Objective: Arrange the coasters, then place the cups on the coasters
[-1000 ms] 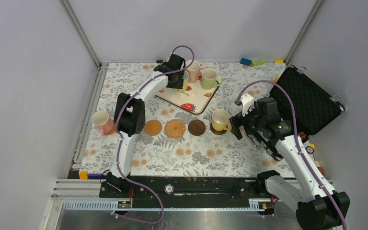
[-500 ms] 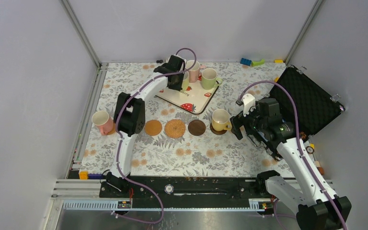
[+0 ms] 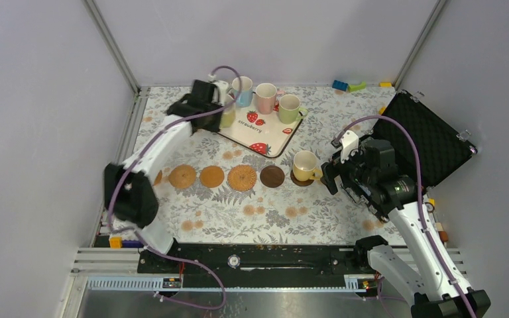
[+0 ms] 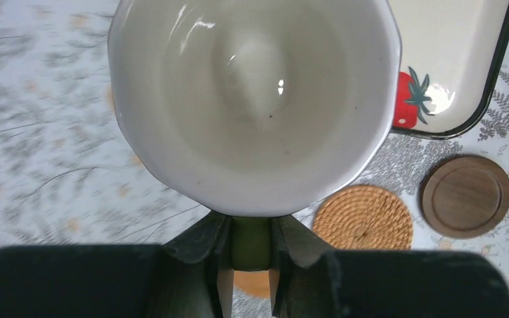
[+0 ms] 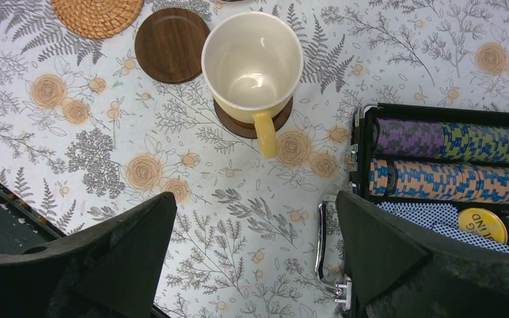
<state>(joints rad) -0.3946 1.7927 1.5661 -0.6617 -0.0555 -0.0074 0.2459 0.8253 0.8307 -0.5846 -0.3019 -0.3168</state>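
Note:
My left gripper (image 3: 217, 109) is shut on the green handle (image 4: 250, 242) of a pale green cup (image 4: 255, 99), which hangs over the tray's left end (image 3: 228, 116). Light blue (image 3: 242, 89), pink (image 3: 265, 98) and green (image 3: 289, 108) cups stand on the strawberry tray (image 3: 265, 136). On the cloth lie a woven coaster (image 3: 182, 176), a tan one (image 3: 212, 176), another woven one (image 3: 242, 177) and a dark brown one (image 3: 272, 175). A yellow cup (image 5: 252, 59) sits on a dark coaster (image 5: 248, 124). My right gripper (image 5: 255, 258) stands open, to the right of and nearer than that cup.
An open black case (image 3: 424, 142) with poker chips (image 5: 451, 159) lies at the right, its metal handle (image 5: 319, 242) close to my right fingers. Toy bricks (image 3: 348, 85) sit at the back edge. My left arm's elbow (image 3: 129, 192) hangs over the table's left side.
My left gripper closed on the pale green cup's handle and lifted it over the tray's left end. The left arm swung left, uncovering a woven coaster and hiding the pink cup at far left.

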